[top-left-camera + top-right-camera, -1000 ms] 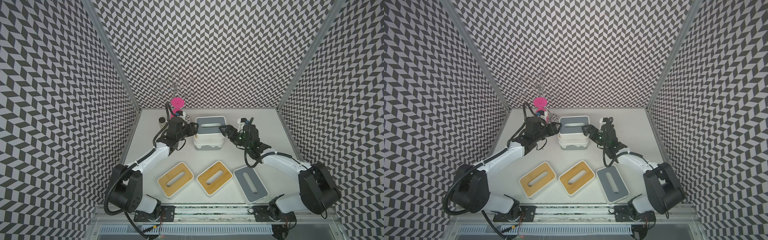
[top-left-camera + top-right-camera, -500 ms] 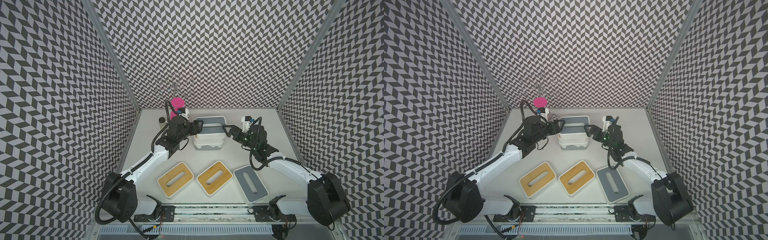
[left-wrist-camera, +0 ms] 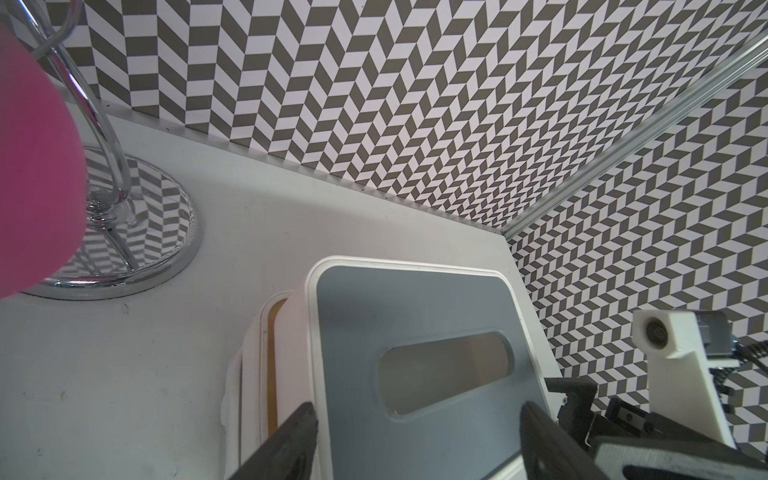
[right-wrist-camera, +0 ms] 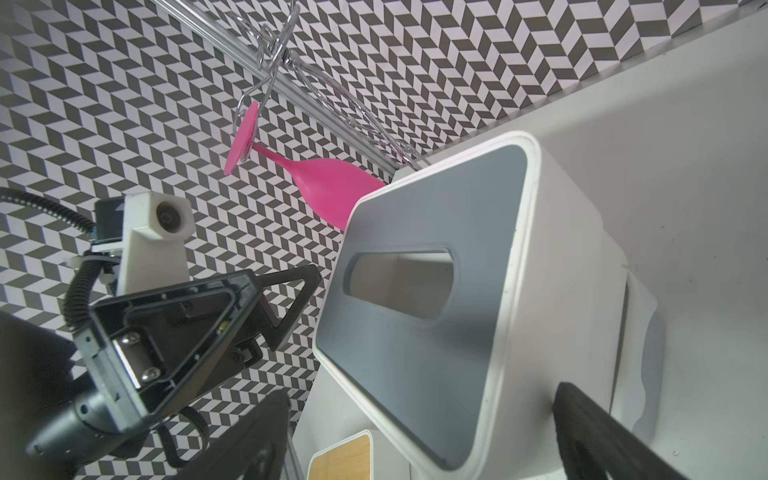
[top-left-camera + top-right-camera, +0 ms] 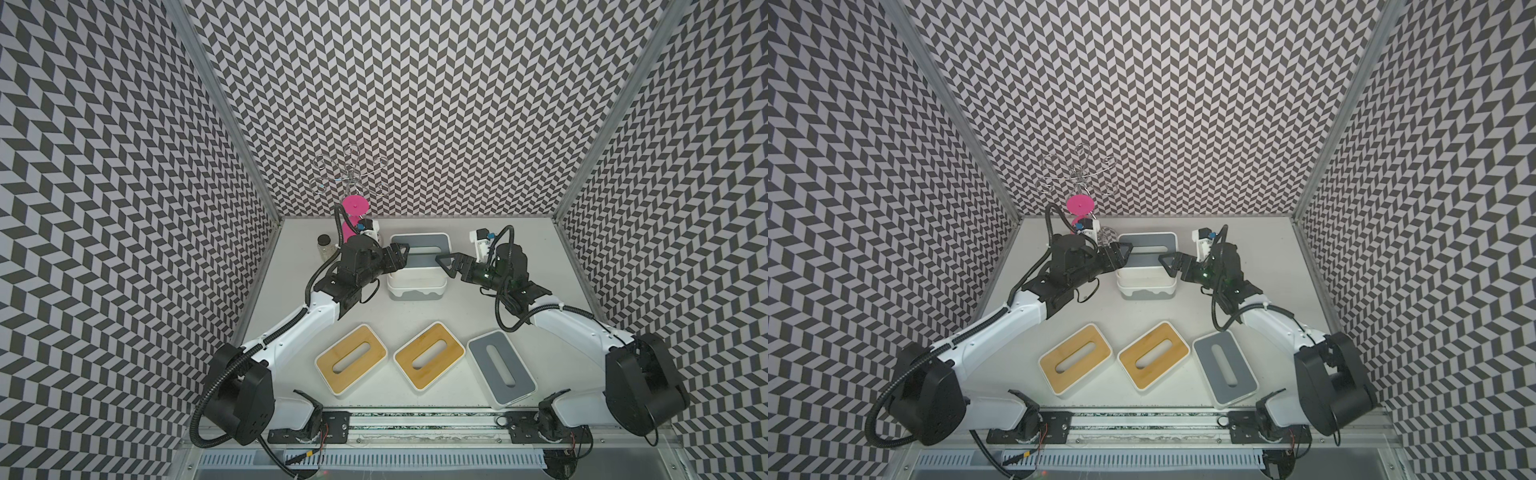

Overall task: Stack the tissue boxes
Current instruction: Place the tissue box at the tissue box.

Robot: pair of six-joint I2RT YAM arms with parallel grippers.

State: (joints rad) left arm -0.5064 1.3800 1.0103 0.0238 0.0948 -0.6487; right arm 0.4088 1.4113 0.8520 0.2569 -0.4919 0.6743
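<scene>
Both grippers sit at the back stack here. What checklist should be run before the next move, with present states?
1. Right gripper open: ok.
2. Left gripper clear of the top grey-lidded box: cannot tell; fingers sit at its rim.
3. Top box square on the tan-lidded box beneath: cannot tell; tan shows along one side.
4. Front tan-lidded boxes and front grey-lidded box flat, uncovered: ok.
5. Room between left arm and pink glass: cannot tell.

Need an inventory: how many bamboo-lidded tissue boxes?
3. Front-left bamboo box and front-middle bamboo box lie loose; third bamboo box sits under the grey-lidded box in the rear stack. More may be hidden.
</scene>
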